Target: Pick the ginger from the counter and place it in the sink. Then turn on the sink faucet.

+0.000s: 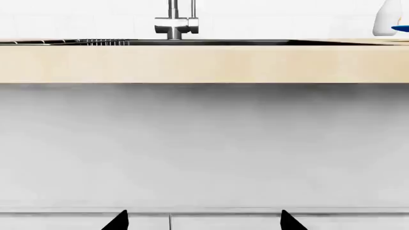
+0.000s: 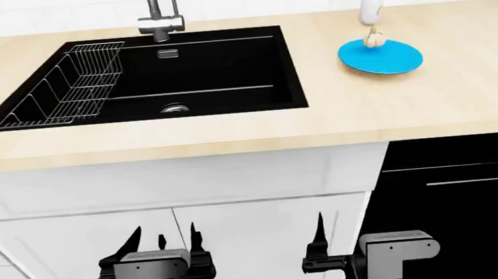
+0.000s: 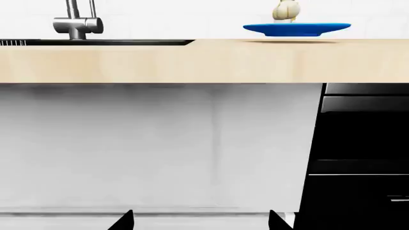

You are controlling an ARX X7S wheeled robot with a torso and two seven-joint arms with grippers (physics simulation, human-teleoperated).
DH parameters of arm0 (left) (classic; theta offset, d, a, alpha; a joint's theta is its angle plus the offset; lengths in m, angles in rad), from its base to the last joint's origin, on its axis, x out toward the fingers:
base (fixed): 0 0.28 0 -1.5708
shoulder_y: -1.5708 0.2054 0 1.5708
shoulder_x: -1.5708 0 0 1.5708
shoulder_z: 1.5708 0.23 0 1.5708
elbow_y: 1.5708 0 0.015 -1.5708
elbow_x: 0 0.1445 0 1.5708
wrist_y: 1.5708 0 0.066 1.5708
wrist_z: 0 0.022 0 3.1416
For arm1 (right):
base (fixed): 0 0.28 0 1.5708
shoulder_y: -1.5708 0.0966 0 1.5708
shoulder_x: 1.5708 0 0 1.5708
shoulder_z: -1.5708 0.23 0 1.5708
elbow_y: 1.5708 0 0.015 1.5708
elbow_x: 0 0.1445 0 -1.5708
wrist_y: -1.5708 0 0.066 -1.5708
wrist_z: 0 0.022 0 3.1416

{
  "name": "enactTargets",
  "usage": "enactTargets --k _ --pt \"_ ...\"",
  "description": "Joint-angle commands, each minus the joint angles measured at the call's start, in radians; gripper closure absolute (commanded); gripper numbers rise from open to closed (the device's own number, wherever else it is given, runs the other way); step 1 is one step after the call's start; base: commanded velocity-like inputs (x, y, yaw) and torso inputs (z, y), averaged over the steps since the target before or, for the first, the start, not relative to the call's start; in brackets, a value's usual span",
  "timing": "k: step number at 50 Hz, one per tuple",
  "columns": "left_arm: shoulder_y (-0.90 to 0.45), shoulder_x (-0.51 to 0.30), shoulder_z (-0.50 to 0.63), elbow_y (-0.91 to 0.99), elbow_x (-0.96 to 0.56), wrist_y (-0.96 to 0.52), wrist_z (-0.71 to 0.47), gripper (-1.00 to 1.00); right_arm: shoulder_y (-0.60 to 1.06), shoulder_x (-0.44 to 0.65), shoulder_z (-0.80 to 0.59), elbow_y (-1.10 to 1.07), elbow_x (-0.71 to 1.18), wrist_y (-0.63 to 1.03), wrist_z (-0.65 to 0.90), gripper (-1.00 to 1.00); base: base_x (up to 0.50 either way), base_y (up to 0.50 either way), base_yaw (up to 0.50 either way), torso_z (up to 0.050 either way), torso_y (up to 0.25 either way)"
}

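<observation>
1. a broad, flat, light beige wood-grain counter (image 2: 230, 124) is seen from the head view, with white cabinet doors (image 2: 174, 205) below it and a black appliance front (image 2: 457, 176) lower right.
2. a large black rectangular recessed sink (image 2: 217, 69) with a round steel drain (image 2: 174, 108) is set into the counter; a wire dish rack (image 2: 71, 87) is lodged in its left part.
3. a tall grey brushed-metal gooseneck faucet (image 2: 161, 16) is mounted behind the basin; its handle position cannot be told.
4. the small knobby pale yellow-beige ginger (image 2: 373, 38) is found on the far rim of a round blue plate (image 2: 381, 56), right of the sink, just in front of a white bottle with a blue cap (image 2: 371, 2). in the right wrist view it is seen perched on the plate's surface.
5. the left gripper (image 2: 177, 242) and the right gripper (image 2: 333, 236) are held low in front of the cabinets, below counter level, probably a resting pose. both are spread wide with nothing between the fingers.
6. no step is judged done: the ginger is well apart from both grippers, nearer the right arm, which would have to be raised over the counter edge.
</observation>
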Motion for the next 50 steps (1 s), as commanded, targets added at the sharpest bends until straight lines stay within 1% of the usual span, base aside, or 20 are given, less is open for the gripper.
enactTargets --k 1,3,8,12,15,17,20,23,24,26,27,28,29,34,35,41,42,46,49,50 --pt "0.002 -0.022 0.016 0.013 -0.009 0.001 -0.015 -1.0 -0.004 0.018 -0.024 -0.019 0.012 0.022 0.014 -1.0 0.0 0.0 0.0 0.0 0.0" --pt "-0.003 -0.03 0.02 0.037 -0.008 -0.031 -0.032 -1.0 0.003 0.028 -0.032 -0.042 0.022 0.065 0.019 -1.0 0.0 0.0 0.0 0.0 0.0" --pt "-0.019 -0.06 0.021 0.301 -0.043 -0.294 -0.037 -1.0 0.013 0.072 -0.024 -0.257 0.081 0.286 -0.003 -1.0 0.0 0.0 0.0 0.0 0.0" --pt "-0.121 -0.091 0.002 0.58 -0.091 -0.637 -0.035 -1.0 0.087 0.116 -0.019 -0.465 0.071 0.531 0.006 -1.0 0.0 0.0 0.0 0.0 0.0" --pt "-0.169 -0.104 -0.007 0.659 -0.115 -0.756 -0.034 -1.0 0.118 0.123 -0.01 -0.535 0.091 0.629 0.008 -1.0 0.0 0.0 0.0 0.0 0.0" --pt "-0.17 -0.106 -0.006 0.66 -0.118 -0.757 -0.037 -1.0 0.118 0.125 -0.011 -0.536 0.093 0.63 0.01 -1.0 0.0 0.0 0.0 0.0 0.0" --pt "-0.25 -0.112 -0.06 0.891 -0.214 -1.105 -0.011 -1.0 0.17 0.149 0.035 -0.787 0.131 0.903 0.02 -1.0 0.0 0.0 0.0 0.0 0.0" --pt "-0.261 -0.104 -0.131 1.032 -0.264 -1.281 -0.003 -1.0 0.185 0.138 0.096 -0.952 0.185 1.076 0.015 -1.0 0.0 0.0 0.0 0.0 0.0" --pt "-0.257 -0.137 -0.158 1.047 -0.365 -1.29 -0.068 -1.0 0.19 0.14 0.105 -1.007 0.195 1.123 0.019 -1.0 0.0 0.0 0.0 0.0 0.0" --pt "-0.253 -0.308 -0.194 1.047 -0.665 -1.22 -0.368 -1.0 0.194 0.154 0.121 -1.047 0.244 1.155 0.054 -1.0 0.0 0.0 0.0 0.0 0.0" --pt "-0.257 -0.343 -0.196 1.046 -0.815 -1.206 -0.463 -1.0 0.194 0.169 0.124 -1.046 0.279 1.154 0.083 -1.0 0.0 0.0 0.0 0.0 0.0" --pt "-0.262 -0.43 -0.183 1.047 -0.965 -1.137 -0.587 -1.0 0.174 0.196 0.148 -1.047 0.37 1.133 0.148 -1.0 0.0 0.0 0.0 0.0 0.0" --pt "-0.261 -0.466 -0.173 1.046 -1.092 -1.106 -0.639 -1.0 0.174 0.227 0.162 -1.047 0.456 1.129 0.212 -1.0 0.0 0.0 0.0 0.0 0.0" --pt "-0.353 -0.582 -0.155 1.034 -1.33 -1.055 -0.817 -1.0 0.27 0.366 0.28 -1.045 0.917 1.16 0.509 -1.0 0.0 0.0 0.0 0.0 0.0" --pt "-0.383 -0.591 -0.147 1.026 -1.354 -1.063 -0.838 -1.0 0.297 0.374 0.296 -1.041 0.962 1.18 0.535 -1.0 0.0 0.0 0.0 0.0 0.0" --pt "-0.798 -0.617 -0.006 0.777 -1.605 -1.15 -1.017 -1.0 0.592 0.409 0.329 -0.902 1.148 1.357 0.665 -1.0 0.0 0.0 0.0 0.0 0.0" --pt "-0.892 -0.609 0.026 0.748 -1.619 -1.169 -1.002 -1.0 0.654 0.416 0.331 -0.869 1.178 1.387 0.688 -1.0 0.0 0.0 0.0 0.0 0.0" --pt "-1.099 -0.569 0.096 0.589 -1.596 -1.201 -1.001 -1.0 0.837 0.441 0.264 -0.732 1.132 1.413 0.702 -1.0 0.0 0.0 0.0 0.0 0.0" --pt "-1.188 -0.535 0.137 0.52 -1.545 -1.212 -0.974 -1.0 0.932 0.471 0.195 -0.689 1.086 1.405 0.684 -1.0 0.0 0.0 0.0 0.0 0.0" --pt "-1.225 -0.514 0.151 0.481 -1.532 -1.212 -0.97 -1.0 0.984 0.453 0.216 -0.653 1.127 1.439 0.705 -1.0 0.0 0.0 0.0 0.0 0.0"
